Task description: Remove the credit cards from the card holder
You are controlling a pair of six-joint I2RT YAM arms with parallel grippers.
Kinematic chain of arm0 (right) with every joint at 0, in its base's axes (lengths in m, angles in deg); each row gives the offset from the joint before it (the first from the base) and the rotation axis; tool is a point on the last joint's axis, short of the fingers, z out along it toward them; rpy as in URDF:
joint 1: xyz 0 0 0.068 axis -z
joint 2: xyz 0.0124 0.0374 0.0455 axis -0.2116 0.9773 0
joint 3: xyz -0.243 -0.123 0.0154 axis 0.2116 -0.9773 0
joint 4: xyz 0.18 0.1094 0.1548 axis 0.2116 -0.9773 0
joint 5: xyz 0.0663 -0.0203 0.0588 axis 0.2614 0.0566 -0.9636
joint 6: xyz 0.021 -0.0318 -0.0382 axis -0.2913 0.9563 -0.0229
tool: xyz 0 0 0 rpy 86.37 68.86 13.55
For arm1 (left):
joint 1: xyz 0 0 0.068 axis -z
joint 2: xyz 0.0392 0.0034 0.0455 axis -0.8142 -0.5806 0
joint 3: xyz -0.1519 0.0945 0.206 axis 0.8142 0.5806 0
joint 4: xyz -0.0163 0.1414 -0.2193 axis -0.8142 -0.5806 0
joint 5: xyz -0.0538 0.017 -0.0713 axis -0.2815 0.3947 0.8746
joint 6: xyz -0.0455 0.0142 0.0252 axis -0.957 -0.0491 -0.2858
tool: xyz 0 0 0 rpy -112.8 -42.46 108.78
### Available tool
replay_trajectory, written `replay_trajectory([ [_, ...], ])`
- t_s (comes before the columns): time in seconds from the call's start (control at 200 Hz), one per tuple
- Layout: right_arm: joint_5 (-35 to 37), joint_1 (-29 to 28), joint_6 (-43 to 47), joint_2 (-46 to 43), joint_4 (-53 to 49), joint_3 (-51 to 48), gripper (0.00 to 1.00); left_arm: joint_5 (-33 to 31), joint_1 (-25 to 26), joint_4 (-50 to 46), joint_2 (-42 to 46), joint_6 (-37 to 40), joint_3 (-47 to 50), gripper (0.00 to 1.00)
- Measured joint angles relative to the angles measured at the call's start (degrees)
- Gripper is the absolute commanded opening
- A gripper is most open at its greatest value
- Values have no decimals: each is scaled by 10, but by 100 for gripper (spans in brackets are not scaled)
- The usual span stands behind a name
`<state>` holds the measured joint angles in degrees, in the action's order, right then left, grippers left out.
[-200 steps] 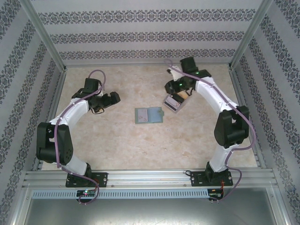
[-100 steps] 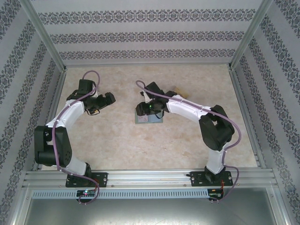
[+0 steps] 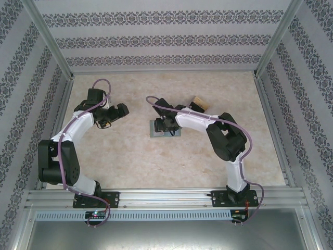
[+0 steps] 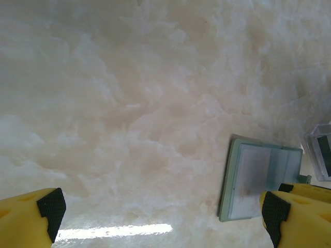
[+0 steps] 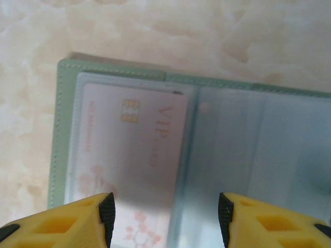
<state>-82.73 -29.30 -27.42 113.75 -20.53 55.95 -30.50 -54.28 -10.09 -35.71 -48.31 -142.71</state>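
Hovering at the bottom of the right wrist view, the right gripper point(image 5: 165, 217) stands parted and empty over the card holder point(image 5: 56, 129), which lies open mid-frame in the top view. A pink card point(image 5: 134, 134) sits in its left sleeve, seemingly under clear film, so a pad should drag it toward the sleeve's mouth. At upper left, the left gripper point(image 3: 122, 110) hangs spread wide, free to pin the holder.
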Motion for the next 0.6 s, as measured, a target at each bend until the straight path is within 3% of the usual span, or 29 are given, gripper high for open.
replay_trajectory([
  [0.295,19,0,4,24,-18,20,54,24,0,5,-13,0,7,99],
  [0.44,21,0,4,26,-19,20,48,57,0,19,-18,-4,17,100],
  [0.599,22,0,7,25,-12,12,44,110,0,57,-35,-24,24,91],
])
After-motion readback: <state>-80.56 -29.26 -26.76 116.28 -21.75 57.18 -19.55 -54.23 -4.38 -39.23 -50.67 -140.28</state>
